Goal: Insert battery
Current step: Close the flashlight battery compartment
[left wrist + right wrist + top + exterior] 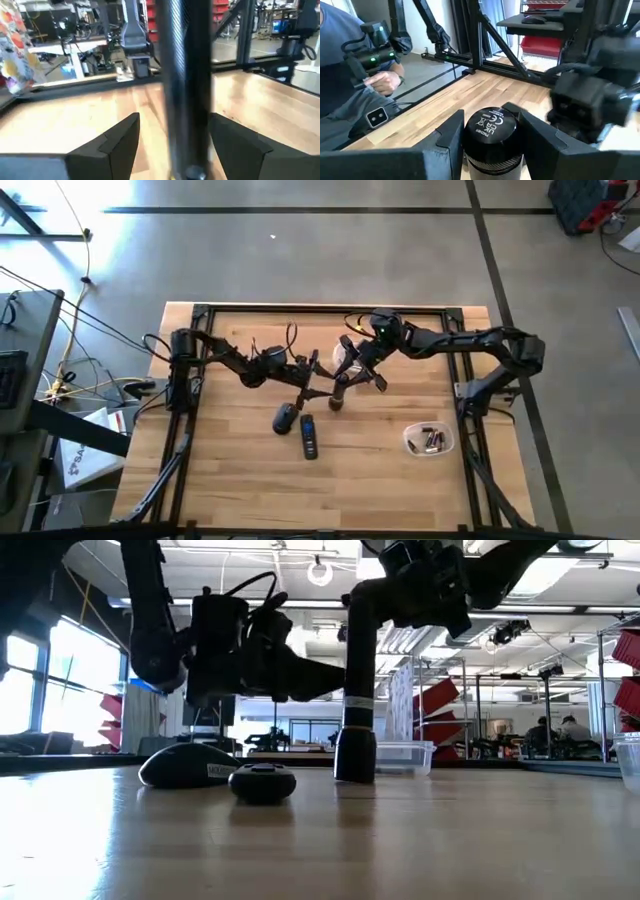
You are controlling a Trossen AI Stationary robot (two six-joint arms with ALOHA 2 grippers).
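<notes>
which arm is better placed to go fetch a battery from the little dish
Right, probably. The dish of batteries sits on the right arm's side, nearer its base. But the right gripper grips the upright flashlight's end cap, and the left gripper straddles its barrel, so the right one must let go first.

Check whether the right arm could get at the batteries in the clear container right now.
Probably not at once: the right pincer is shut on the flashlight. The container lies uncovered near the right arm's base.
</notes>
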